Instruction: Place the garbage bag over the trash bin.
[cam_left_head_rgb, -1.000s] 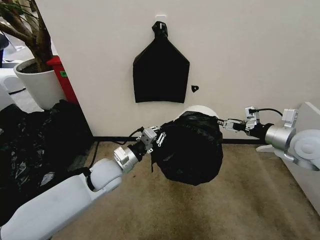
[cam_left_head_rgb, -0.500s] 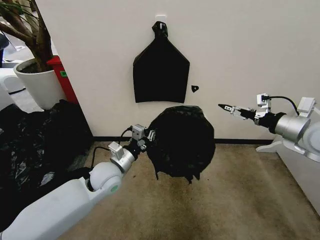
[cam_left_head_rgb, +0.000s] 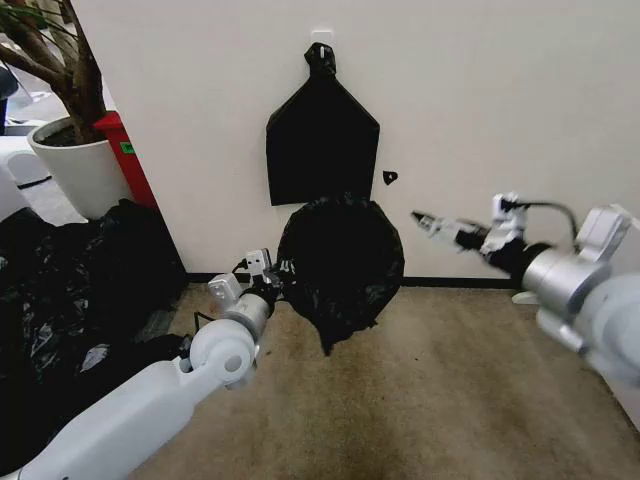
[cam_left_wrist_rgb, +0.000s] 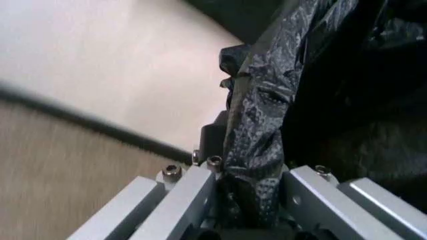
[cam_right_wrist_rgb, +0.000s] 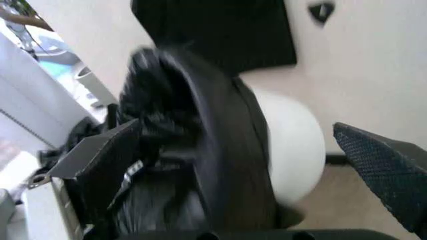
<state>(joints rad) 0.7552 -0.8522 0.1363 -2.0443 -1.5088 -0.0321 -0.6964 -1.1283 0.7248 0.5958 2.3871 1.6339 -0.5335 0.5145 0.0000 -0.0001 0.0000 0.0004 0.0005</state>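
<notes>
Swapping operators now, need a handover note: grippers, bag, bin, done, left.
Left gripper: shut on the garbage bag, pinching its edge, held off the floor.
Right gripper: open, off to the bag's side, not touching it.
Trash bin: white, its mouth wrapped by the bag, seen from the right wrist.
Done: bag pulled over the bin.
Left: release the left grip, set the bin down.

- Bare carpet (cam_left_head_rgb: 470, 390) lies open near and right.
- Far, the wall (cam_left_head_rgb: 500, 100) and its hanging flat black bag (cam_left_head_rgb: 322, 140) block passage.
- Left, black plastic sheeting (cam_left_head_rgb: 70, 290) and a white plant pot (cam_left_head_rgb: 75, 165) crowd the floor.
</notes>
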